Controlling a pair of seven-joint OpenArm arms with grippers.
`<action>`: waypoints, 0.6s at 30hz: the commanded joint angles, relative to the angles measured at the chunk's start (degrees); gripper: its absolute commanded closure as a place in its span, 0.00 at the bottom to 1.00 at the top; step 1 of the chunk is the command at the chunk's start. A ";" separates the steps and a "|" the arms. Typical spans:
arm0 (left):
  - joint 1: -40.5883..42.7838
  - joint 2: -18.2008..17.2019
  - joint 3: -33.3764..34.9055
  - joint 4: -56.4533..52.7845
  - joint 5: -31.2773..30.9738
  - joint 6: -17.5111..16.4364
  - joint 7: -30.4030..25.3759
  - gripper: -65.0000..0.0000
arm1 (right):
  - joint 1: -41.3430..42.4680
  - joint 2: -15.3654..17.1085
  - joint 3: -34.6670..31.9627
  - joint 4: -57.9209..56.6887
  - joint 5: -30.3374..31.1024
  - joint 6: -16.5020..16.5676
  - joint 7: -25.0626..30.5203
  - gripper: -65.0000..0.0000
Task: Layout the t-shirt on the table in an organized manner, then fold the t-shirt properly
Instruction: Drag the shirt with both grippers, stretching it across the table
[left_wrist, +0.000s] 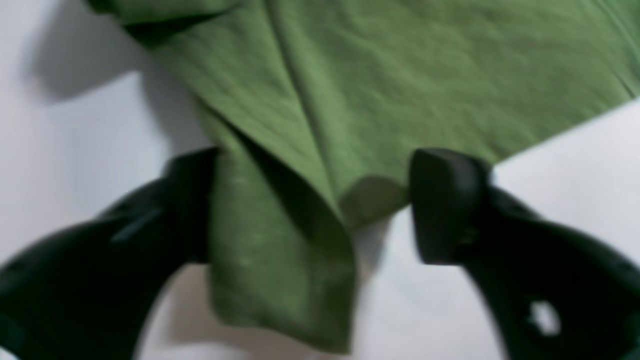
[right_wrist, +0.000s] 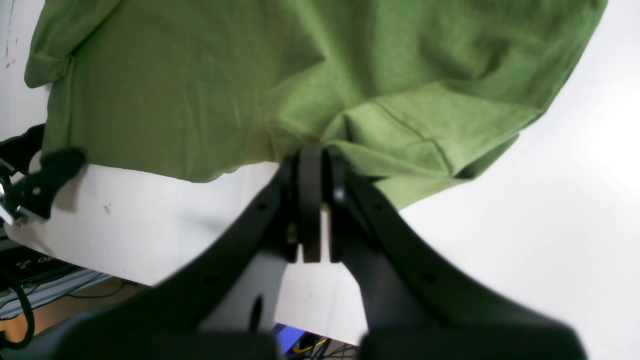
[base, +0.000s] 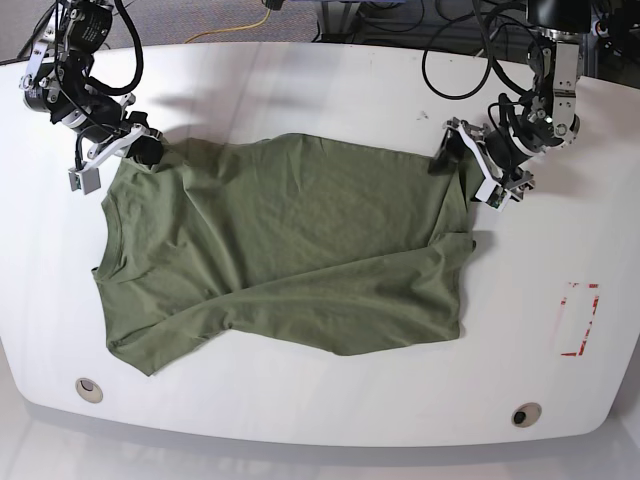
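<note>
The olive-green t-shirt (base: 290, 240) lies spread but wrinkled across the white table (base: 330, 90). In the base view my right gripper (base: 146, 150) is at the shirt's far left corner. The right wrist view shows that gripper (right_wrist: 312, 150) shut on a bunched sleeve edge of the t-shirt (right_wrist: 200, 90). At the shirt's far right corner sits my left gripper (base: 458, 150). Seen from the left wrist, this gripper (left_wrist: 315, 200) is open, its fingers straddling a folded corner of the t-shirt (left_wrist: 400, 75), and both black fingers (left_wrist: 445, 200) touch the cloth.
A red dashed rectangle (base: 580, 320) marks the table at the right. Two round grommet holes (base: 88, 388) (base: 526, 413) sit near the front edge. Cables hang behind the table's back edge. The right wrist view shows the table edge (right_wrist: 150, 280) with the floor below.
</note>
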 joint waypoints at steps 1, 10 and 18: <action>-0.48 -0.47 -0.04 -0.07 2.49 0.00 3.42 0.44 | 0.39 0.85 0.39 0.83 1.01 0.18 0.95 1.00; -0.92 1.29 -5.40 -0.07 3.01 0.00 3.42 0.57 | 0.48 0.85 0.39 0.83 1.01 0.18 0.95 1.00; -1.09 3.14 -10.76 -0.07 3.19 0.00 3.78 0.90 | 0.48 0.85 0.65 0.83 1.01 0.18 0.95 1.00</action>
